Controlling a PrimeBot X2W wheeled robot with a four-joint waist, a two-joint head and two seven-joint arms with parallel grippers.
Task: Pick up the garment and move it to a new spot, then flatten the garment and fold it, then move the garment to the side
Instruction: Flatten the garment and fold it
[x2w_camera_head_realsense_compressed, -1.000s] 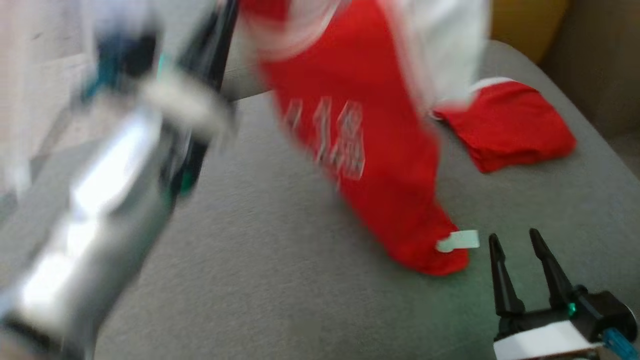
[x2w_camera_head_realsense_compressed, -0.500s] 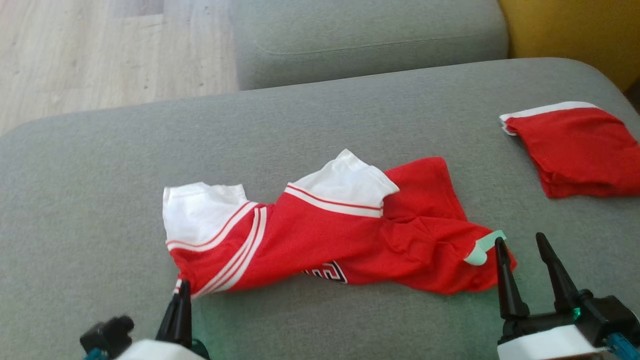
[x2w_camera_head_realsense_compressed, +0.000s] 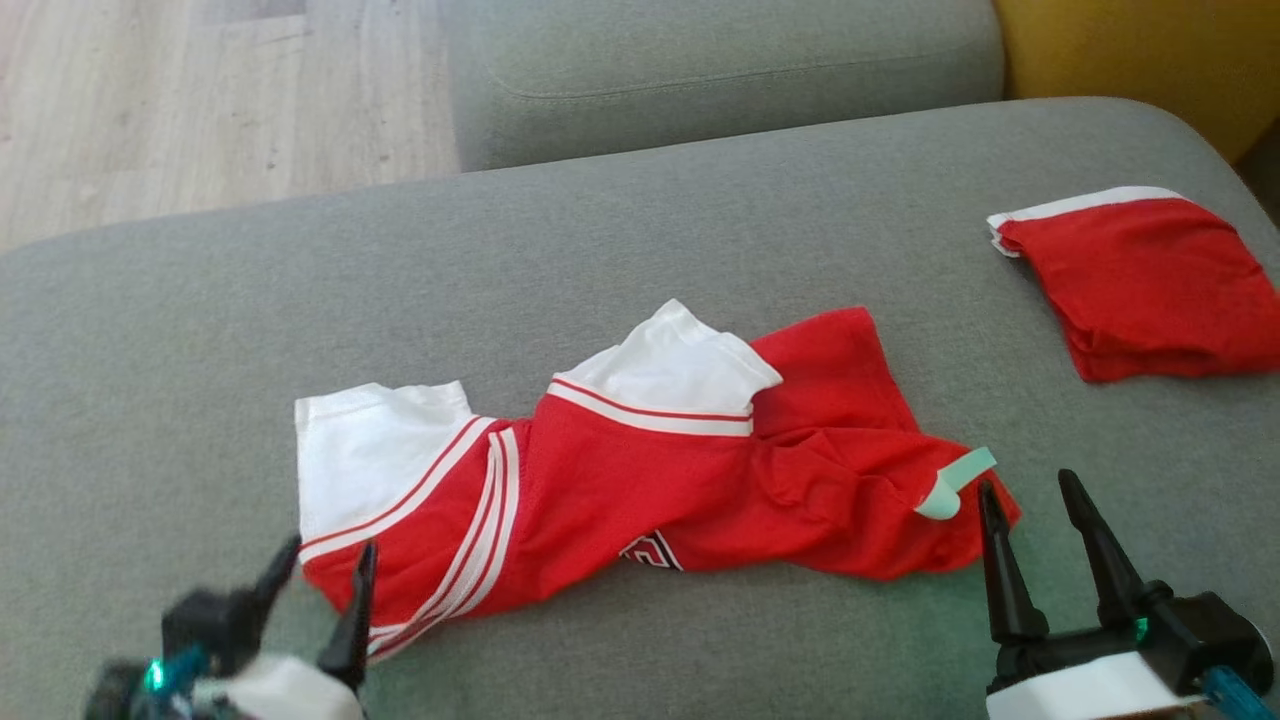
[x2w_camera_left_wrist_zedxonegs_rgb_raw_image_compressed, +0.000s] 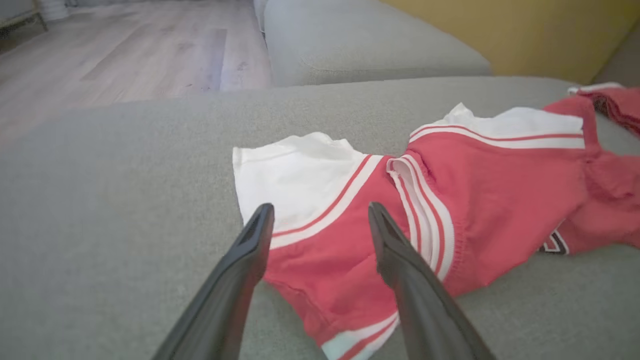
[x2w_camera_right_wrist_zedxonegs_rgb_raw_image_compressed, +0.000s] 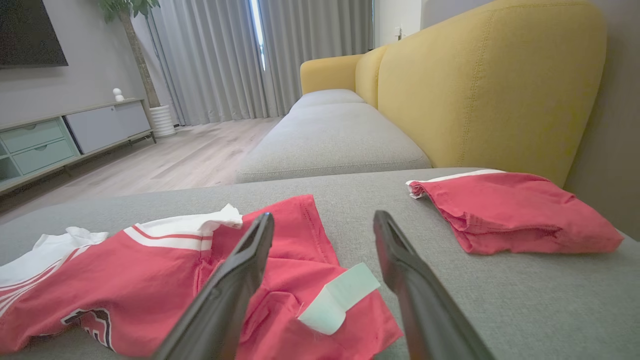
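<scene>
The garment (x2w_camera_head_realsense_compressed: 640, 470) is a red jersey with white sleeves and striped trim, lying crumpled across the grey cushion (x2w_camera_head_realsense_compressed: 600, 240). A pale green tag (x2w_camera_head_realsense_compressed: 955, 483) sticks out at its right end. My left gripper (x2w_camera_head_realsense_compressed: 325, 572) is open just above the garment's lower left corner, which lies between its fingers (x2w_camera_left_wrist_zedxonegs_rgb_raw_image_compressed: 250, 260) in the left wrist view, over the red and white cloth (x2w_camera_left_wrist_zedxonegs_rgb_raw_image_compressed: 330, 200). My right gripper (x2w_camera_head_realsense_compressed: 1030, 500) is open beside the garment's right end, and the green tag (x2w_camera_right_wrist_zedxonegs_rgb_raw_image_compressed: 340, 297) sits between its fingers with the red cloth (x2w_camera_right_wrist_zedxonegs_rgb_raw_image_compressed: 150, 270) to the left.
A folded red garment (x2w_camera_head_realsense_compressed: 1140, 285) with a white edge lies at the cushion's far right (x2w_camera_right_wrist_zedxonegs_rgb_raw_image_compressed: 515, 212). A second grey cushion (x2w_camera_head_realsense_compressed: 720, 70) and a yellow backrest (x2w_camera_head_realsense_compressed: 1140, 50) stand behind. Wood floor (x2w_camera_head_realsense_compressed: 200, 100) lies past the cushion's left edge.
The garment, swinging in the air a second ago, now lies on the cushion. My left gripper has opened and let go of its lower left corner. The right gripper has hardly moved.
</scene>
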